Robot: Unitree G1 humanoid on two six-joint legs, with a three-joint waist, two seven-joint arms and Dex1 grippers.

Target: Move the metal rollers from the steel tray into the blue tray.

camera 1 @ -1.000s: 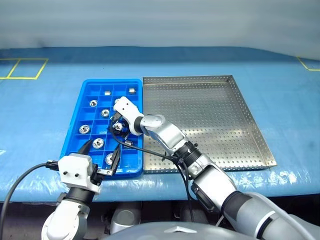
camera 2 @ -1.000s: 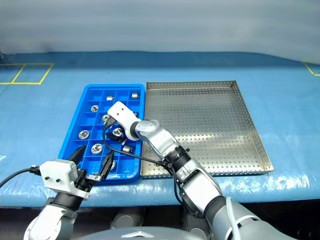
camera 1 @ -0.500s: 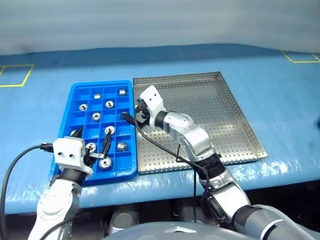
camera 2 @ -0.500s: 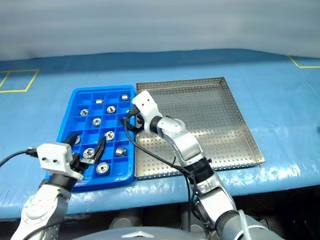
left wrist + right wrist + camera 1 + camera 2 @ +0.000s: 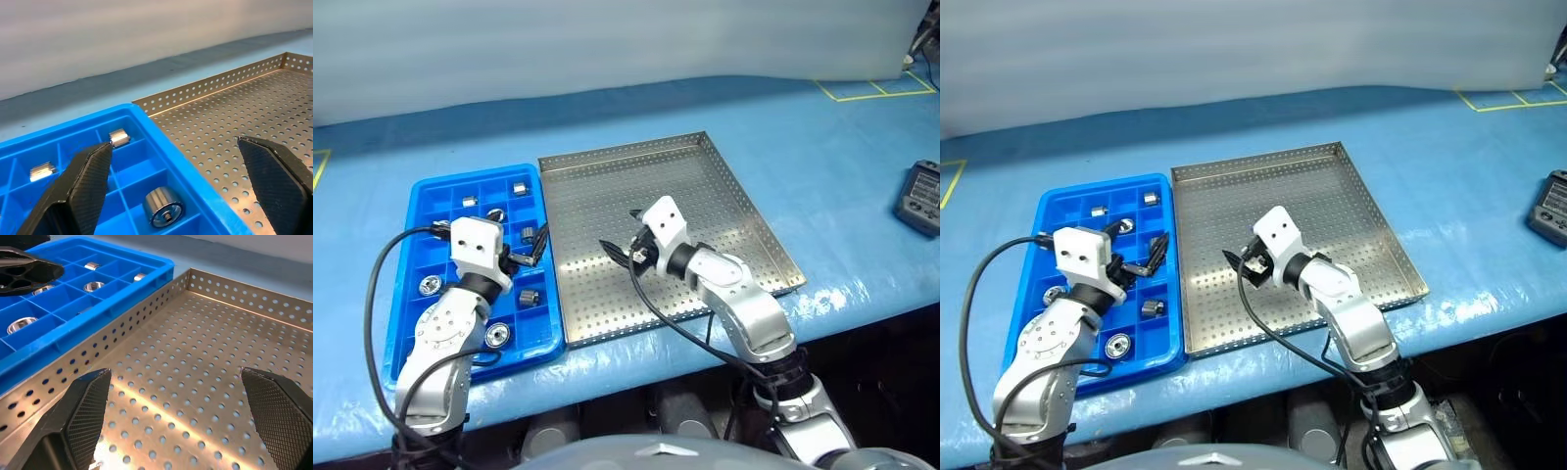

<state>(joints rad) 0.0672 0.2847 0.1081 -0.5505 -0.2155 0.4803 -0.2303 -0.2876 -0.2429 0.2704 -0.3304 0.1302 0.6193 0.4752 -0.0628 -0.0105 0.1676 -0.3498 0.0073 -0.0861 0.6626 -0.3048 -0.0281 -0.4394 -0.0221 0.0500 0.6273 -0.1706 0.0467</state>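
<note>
1. Table (image 5: 822, 147), blue cover. The two head views take in only part of it. They also show yellow tape lines (image 5: 862, 91) at its far corner, which neither wrist view has.
2. Steel tray (image 5: 607, 196): one. It lies flat on the table just to the right of the blue tray, long sides touching or very nearly so. The right wrist view gives you its perforated floor and low rim close up.
3. Blue tray (image 5: 440, 230): one, a grid of small square compartments. Its full outline is in the head views. The wrist views give you only the corner next to the steel tray.
4. Grippers: two.
   - Left gripper (image 5: 173, 144) hangs over the blue tray's edge on the steel tray side. Its fingers are spread wide with nothing between them, one over blue compartments and the other over perforated metal.
   - Right gripper (image 5: 174, 373) hangs over the steel tray floor, pointing toward the blue tray. Its fingers are wide apart and hold nothing.
   - The right wrist view also catches one black finger of the left gripper above the blue tray.
5. Dark handheld device (image 5: 922, 196): one, at the table's right edge, in the head views.
6. Metal rollers (image 5: 520, 188): every one you can see sits in a blue tray compartment.
   - Head views: seven counted, and the left arm covers some compartments.
   - Left wrist view: three.
   - Right wrist view: at least four.
</note>
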